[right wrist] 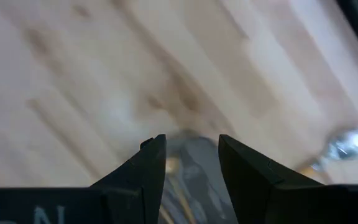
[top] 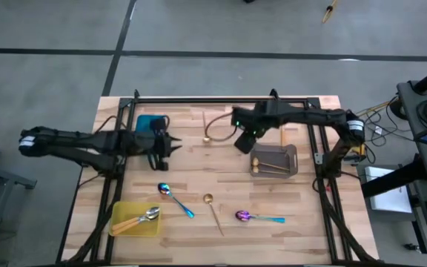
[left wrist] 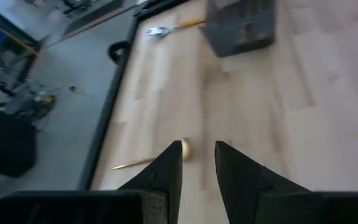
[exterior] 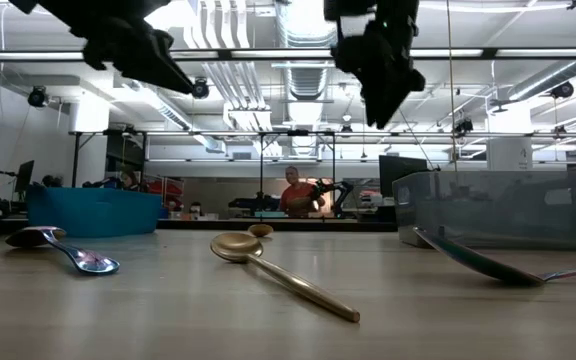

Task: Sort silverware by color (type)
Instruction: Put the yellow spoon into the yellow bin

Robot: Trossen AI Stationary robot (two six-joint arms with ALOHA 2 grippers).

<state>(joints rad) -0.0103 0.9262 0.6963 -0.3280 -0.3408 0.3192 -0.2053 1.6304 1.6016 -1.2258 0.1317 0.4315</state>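
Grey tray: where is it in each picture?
High view: the grey tray sits right of centre.
Low view: it stands at the right.
Left wrist view: it is at the top, right of the middle.
Right wrist view: probably the grey patch at the bottom.
Shared landmark: the wooden table under it.

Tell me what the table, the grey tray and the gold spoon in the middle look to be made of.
Table: wood, pale planks with visible grain and seams, matte finish.
Grey tray: probably plastic; its walls look translucent and smoky, with the room showing faintly through.
Gold spoon: likely metal with a gold-coloured satin finish; thin handle, soft highlights on the bowl. Coated plastic cannot be ruled out.
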